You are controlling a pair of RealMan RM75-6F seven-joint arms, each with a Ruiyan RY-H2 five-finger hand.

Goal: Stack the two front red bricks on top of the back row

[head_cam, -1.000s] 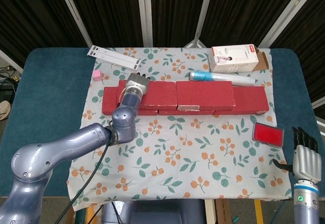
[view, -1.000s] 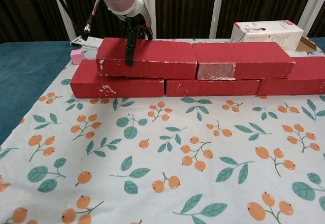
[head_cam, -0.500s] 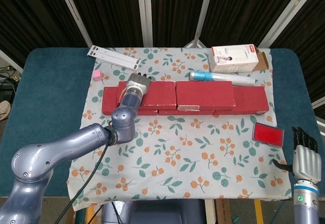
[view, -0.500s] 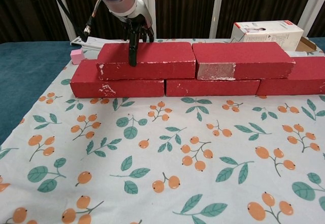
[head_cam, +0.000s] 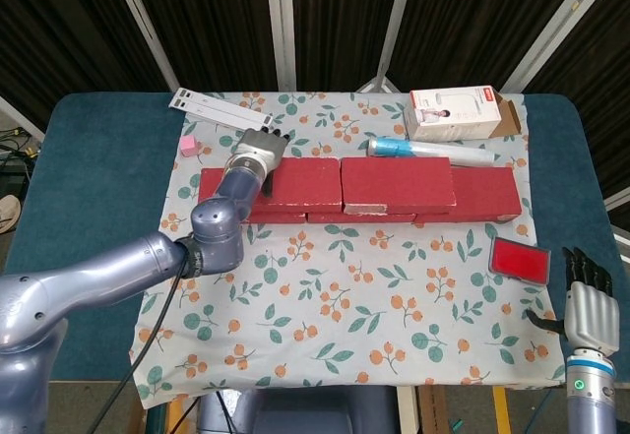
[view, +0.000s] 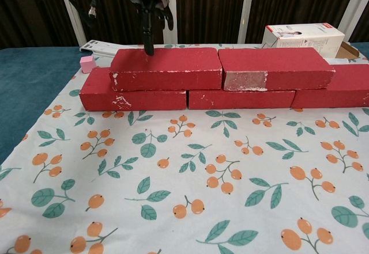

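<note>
Landmark: the back row of red bricks, lying across the flowered cloth.
Two stacked bricks: left top brick and right top brick, side by side on that row.
Left hand: just above the left top brick's rear edge, fingers loose, holding nothing.
Right hand: well in front of the row, at its right end, fingers straight, empty.

Two bricks lie end to end on top of the back row, which runs across the middle of the counter. Behind the row, toward the far edge, lie a strip, a tube and a box near the far right corner. A small block sits off the row's left end and a flat case lies before its right end.
</note>
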